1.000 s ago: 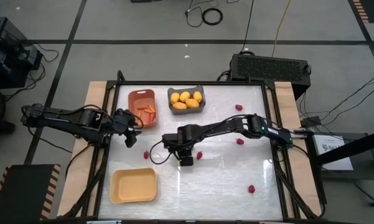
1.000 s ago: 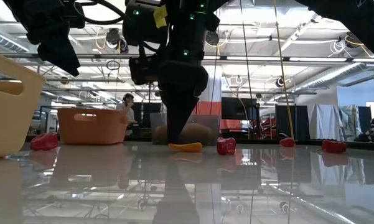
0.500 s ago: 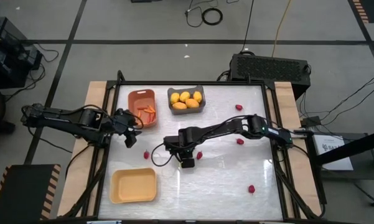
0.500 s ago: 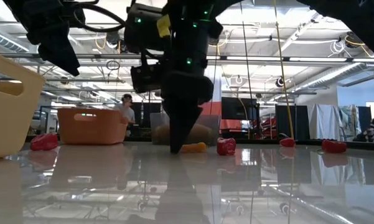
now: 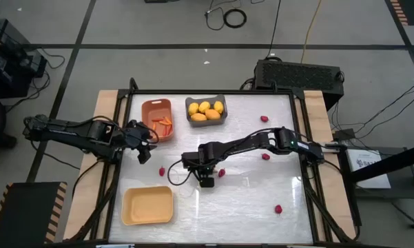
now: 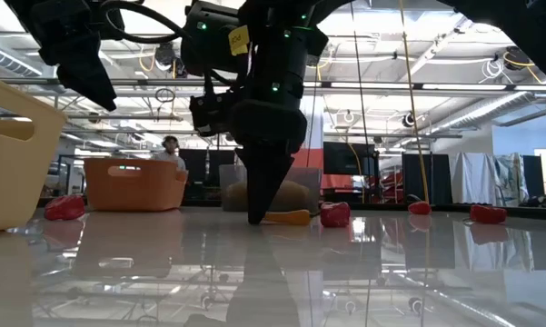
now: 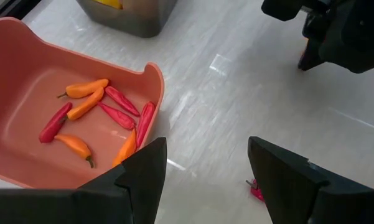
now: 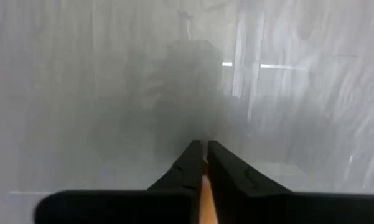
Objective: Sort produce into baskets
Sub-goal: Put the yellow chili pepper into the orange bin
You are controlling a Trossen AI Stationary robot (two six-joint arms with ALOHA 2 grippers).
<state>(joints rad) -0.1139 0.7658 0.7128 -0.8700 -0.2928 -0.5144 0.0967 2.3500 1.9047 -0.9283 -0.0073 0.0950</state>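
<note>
My right gripper (image 5: 205,180) points down at the table's middle, shut on a thin orange carrot-like stick (image 6: 287,217); it also shows in the low view (image 6: 257,216). My left gripper (image 5: 144,150) is open and empty, above the table beside the orange-brown basket (image 5: 156,118), which holds several orange and red sticks (image 7: 90,115). The dark grey basket (image 5: 206,118) holds several yellow fruits (image 5: 205,110). The pale yellow basket (image 5: 147,205) stands at the near left. Small dark red pieces (image 5: 221,172) lie beside my right gripper and left of it (image 5: 162,171). My right gripper pinches one end of the orange stick (image 8: 205,198) between its two fingertips (image 8: 185,167). The fingers come from above, pointing down, their tips at the table top. The rest of the stick (image 6: 292,217) lies on the table, reaching toward the table's right.
More dark red pieces lie on the right half of the table, one mid-right (image 5: 266,156), one at the far right (image 5: 264,118), one at the near right (image 5: 278,208). A person (image 6: 171,148) shows in the room behind the table.
My right gripper has gone down and a little toward the table's near edge, until its tips stand on the table at the orange stick. The stick has slid a little toward the table's right and stays lying flat.
</note>
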